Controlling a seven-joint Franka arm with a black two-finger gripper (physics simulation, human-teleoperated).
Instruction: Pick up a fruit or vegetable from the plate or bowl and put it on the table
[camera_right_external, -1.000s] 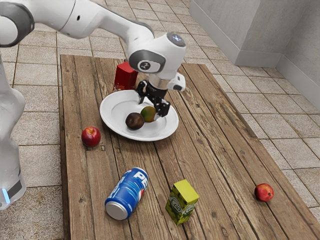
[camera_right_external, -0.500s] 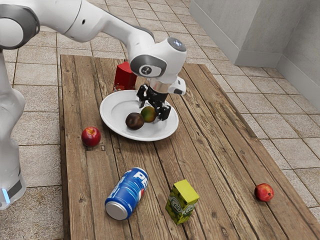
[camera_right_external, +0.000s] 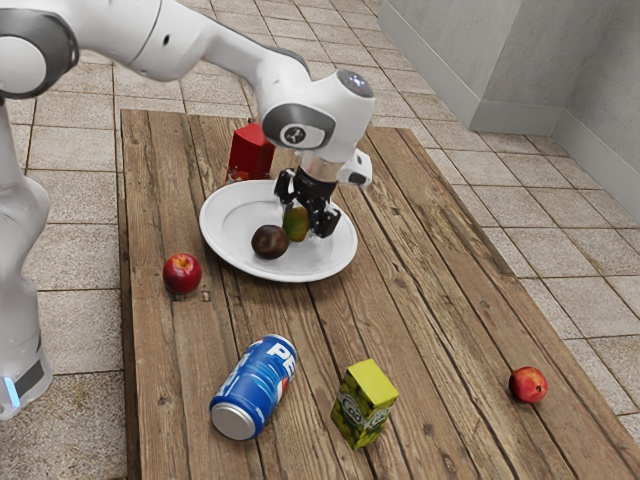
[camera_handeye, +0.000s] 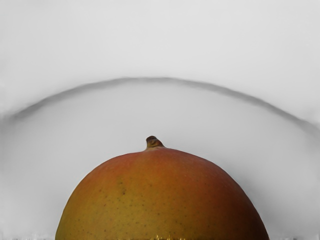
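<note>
Insp., table: wht. plate holds dk. fruit; mango adj., w/ pincer at it. Apple nr. plate. Blue can on side; grn. box upright. Red box just beyond plate. Red fruit well apart, ext. view's rt.

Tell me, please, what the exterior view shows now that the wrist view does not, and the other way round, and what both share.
Exterior view: the claw at the mango, a dark round fruit beside it, and, on the wooden table, a red box, an apple, a smaller red fruit, a blue can and a green carton.

Wrist view: the mango's short stem and the dark specks on its skin.

Both: the mango and the white plate.
</note>
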